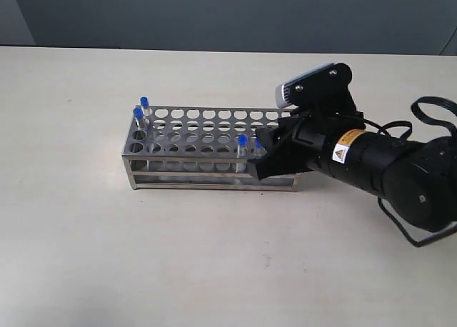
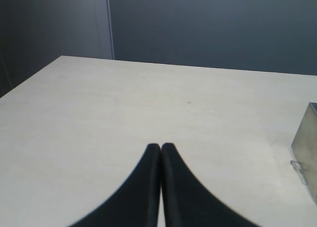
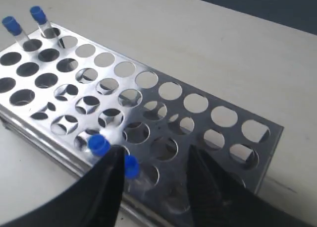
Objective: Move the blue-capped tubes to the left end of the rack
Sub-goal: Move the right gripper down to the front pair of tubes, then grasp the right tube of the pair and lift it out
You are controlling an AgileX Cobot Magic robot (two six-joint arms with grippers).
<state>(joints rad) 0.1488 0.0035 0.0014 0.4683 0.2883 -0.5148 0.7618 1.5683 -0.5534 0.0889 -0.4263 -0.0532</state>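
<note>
The steel rack (image 1: 207, 127) lies lengthwise in the middle of the table. Two blue-capped tubes (image 1: 143, 103) (image 1: 138, 115) stand at its left end. A third (image 1: 242, 141) stands in the front row, right of the middle, and a fourth (image 1: 258, 135) beside it is half hidden by my right gripper (image 1: 265, 154). In the right wrist view the right gripper (image 3: 154, 151) is open above the rack (image 3: 198, 104). One blue cap (image 3: 131, 166) sits just inside one finger (image 3: 110, 180), the other cap (image 3: 99, 144) just outside it. The left gripper (image 2: 160, 146) is shut on nothing, over bare table.
The left wrist view catches only an end of the rack (image 2: 307, 142) at the picture's edge. The right arm's black body and cable (image 1: 400, 170) lie over the table to the right of the rack. A dark wall runs behind the table's far edge.
</note>
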